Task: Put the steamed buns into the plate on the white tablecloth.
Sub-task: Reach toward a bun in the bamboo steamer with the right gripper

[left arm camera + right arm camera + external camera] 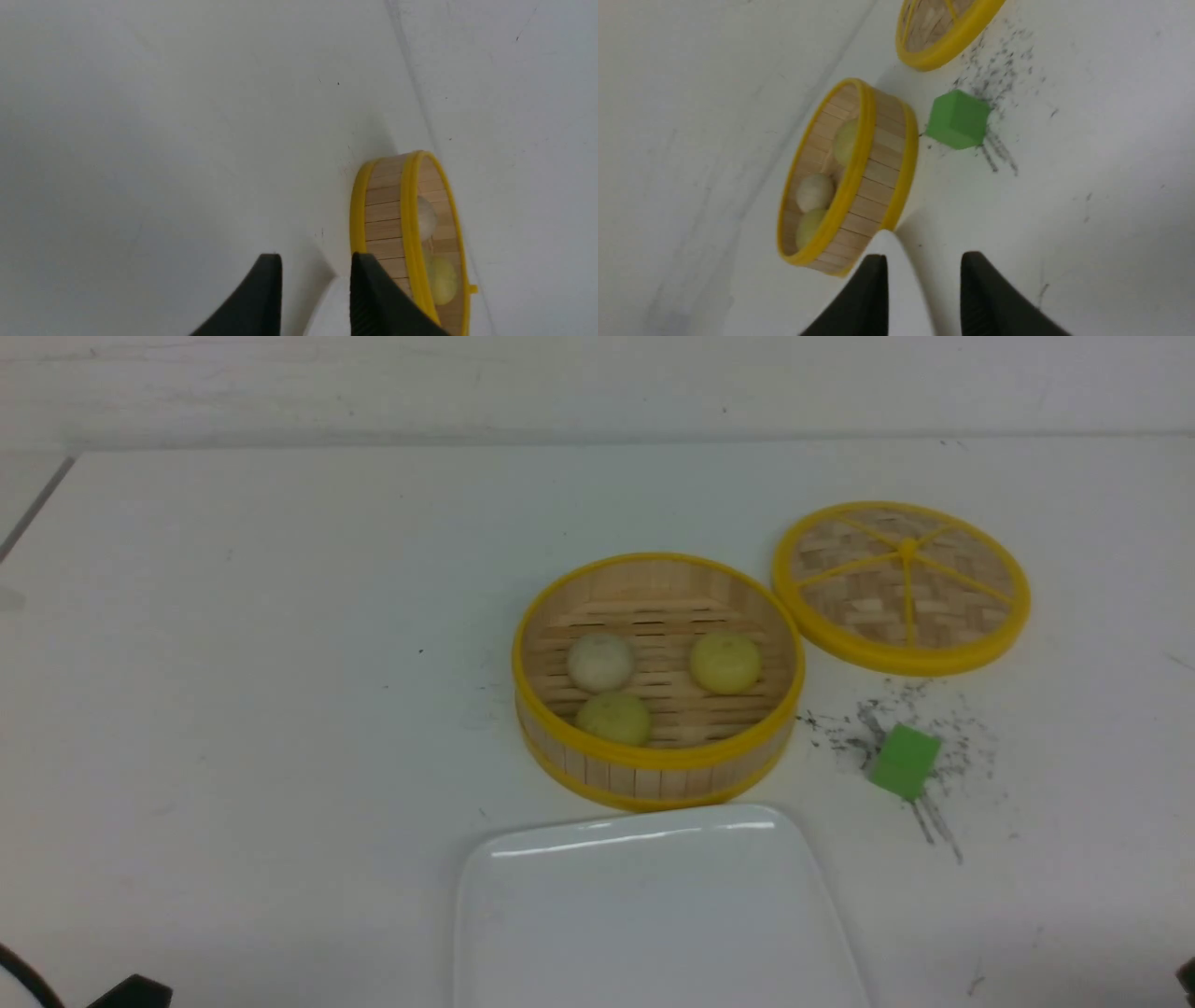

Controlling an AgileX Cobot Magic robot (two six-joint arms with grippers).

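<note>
Heads up: your left claw (316, 261) and right claw (924, 261) both sit partly open, jaws parted, gripping nothing and touching nothing. The steamed buns (613, 717), all three, are in the bamboo basket (653, 779) mid-tablecloth (233, 663). The plate (653, 915) sits at the near edge, just in front of the basket. The lid (901, 586) and green cube (904, 762) lie toward the right edge, with a white wall (597, 383) behind.
</note>
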